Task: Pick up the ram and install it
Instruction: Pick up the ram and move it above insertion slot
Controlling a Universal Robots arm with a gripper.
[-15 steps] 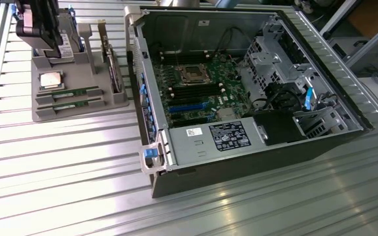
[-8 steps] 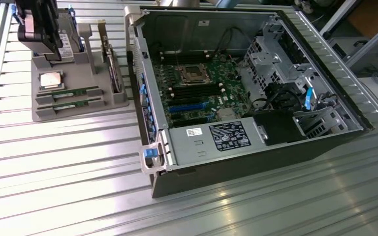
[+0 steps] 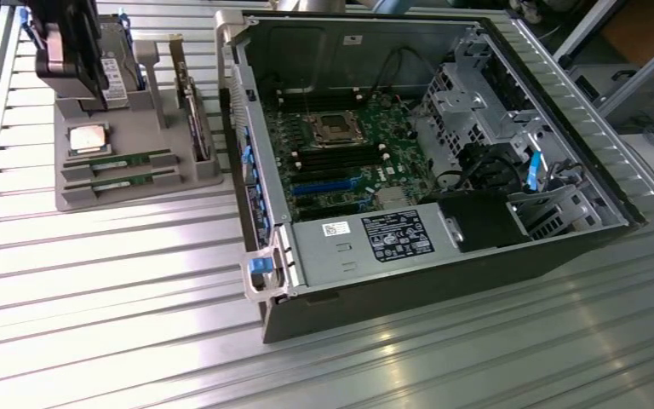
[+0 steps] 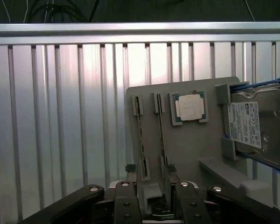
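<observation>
Wide-open fingers (image 4: 129, 175) hover by the ram (image 4: 161, 140) in its grey holder (image 4: 186, 149); best straddle it squarely, clear of the neighbouring stick (image 4: 140, 135).

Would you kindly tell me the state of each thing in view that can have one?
Gripper: open, holding nothing, over the holder.
Ram sticks: both on edge in their holder slots, not picked up.
Processor: flat in its holder recess.
Hard drive: seated in the holder.
Case: open, side cover off.
Memory slots: look empty.
</observation>
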